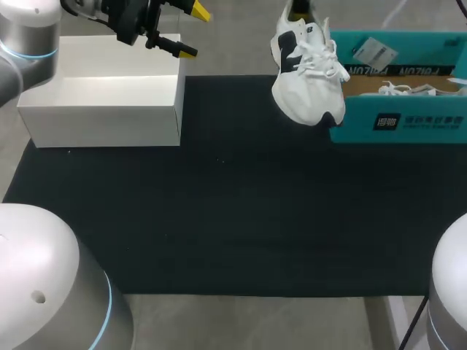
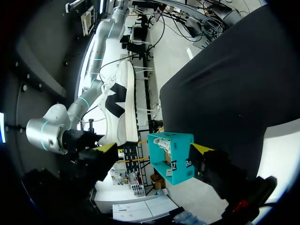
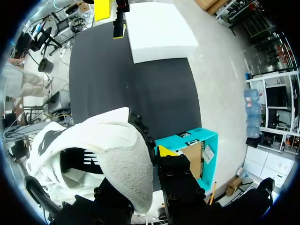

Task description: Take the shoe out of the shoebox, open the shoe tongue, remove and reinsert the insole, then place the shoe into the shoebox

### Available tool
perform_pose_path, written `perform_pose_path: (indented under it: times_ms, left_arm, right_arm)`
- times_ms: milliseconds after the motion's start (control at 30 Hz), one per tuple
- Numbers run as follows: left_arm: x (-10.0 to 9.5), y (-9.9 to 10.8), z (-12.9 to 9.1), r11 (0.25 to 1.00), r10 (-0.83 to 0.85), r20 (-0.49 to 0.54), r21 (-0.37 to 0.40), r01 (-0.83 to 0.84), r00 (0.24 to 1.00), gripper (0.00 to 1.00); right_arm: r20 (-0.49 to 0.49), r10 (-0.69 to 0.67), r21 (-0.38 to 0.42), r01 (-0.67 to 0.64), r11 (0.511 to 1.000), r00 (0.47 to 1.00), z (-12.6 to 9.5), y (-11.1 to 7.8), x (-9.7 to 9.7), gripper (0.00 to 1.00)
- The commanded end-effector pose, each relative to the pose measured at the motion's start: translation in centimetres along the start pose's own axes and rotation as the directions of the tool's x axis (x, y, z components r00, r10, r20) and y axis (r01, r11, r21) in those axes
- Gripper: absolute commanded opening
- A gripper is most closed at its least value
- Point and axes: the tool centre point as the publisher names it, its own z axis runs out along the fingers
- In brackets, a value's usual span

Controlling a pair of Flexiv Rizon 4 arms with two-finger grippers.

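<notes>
- Shoebox (image 1: 398, 120): teal, open at the top, standing at the far right corner of the bench (image 1: 233, 219). The head view shows white laces just above the rim, lying on something inside. What they belong to cannot be told.
- White box (image 1: 102, 109): stands at the far left corner of the bench, well apart from the shoebox. Its contents cannot be told.
- Shoe (image 1: 306, 69): white with black markings, outside the shoebox and held up at the box's left end, over the far edge of the black mat.
- Shoe axis: roughly level, with the heel at the right claw (image 1: 295, 9) and the toe pointing toward the near edge. The laced side faces up.
- Right claw: clamped on the shoe's heel. The right wrist view shows the padded heel collar between its fingers, with one yellow tip (image 3: 164, 151) against the outside of the collar.
- Left claw (image 1: 191, 30): fingers apart with nothing between them, above the right end of the white box.
- Left wrist view only: the shoe's side (image 2: 117, 108), hanging from the right arm clear of the mat, with the shoebox (image 2: 171, 157) far ahead of the left claw (image 2: 154, 149).
- Right wrist view only: the dark opening of the shoe (image 3: 79, 164), and past it the white box (image 3: 159, 28) with the left claw (image 3: 111, 18) beside it.
</notes>
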Motion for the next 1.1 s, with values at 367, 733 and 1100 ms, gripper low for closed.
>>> perform_pose_path:
  times_ms: [367, 733, 1100]
  left_arm:
    - [0.0, 0.1, 0.0, 1.0, 0.001, -0.002, 0.002, -0.001, 1.0, 1.0]
    - [0.0, 0.1, 0.0, 1.0, 0.001, -0.002, 0.002, -0.001, 1.0, 1.0]
    - [0.0, 0.1, 0.0, 1.0, 0.001, -0.002, 0.002, -0.001, 1.0, 1.0]
  right_arm:
    - [0.018, 0.02, -0.009, -0.02, 1.0, 1.0, -3.0, -0.6, 0.3, 0.0]
    - [0.016, 0.087, 0.01, -0.087, 0.996, 0.996, -1.8, -3.3, -3.0, 0.0]
    - [0.09, 0.069, 0.012, -0.071, 0.997, 0.994, 0.7, -12.8, -11.4, 0.0]
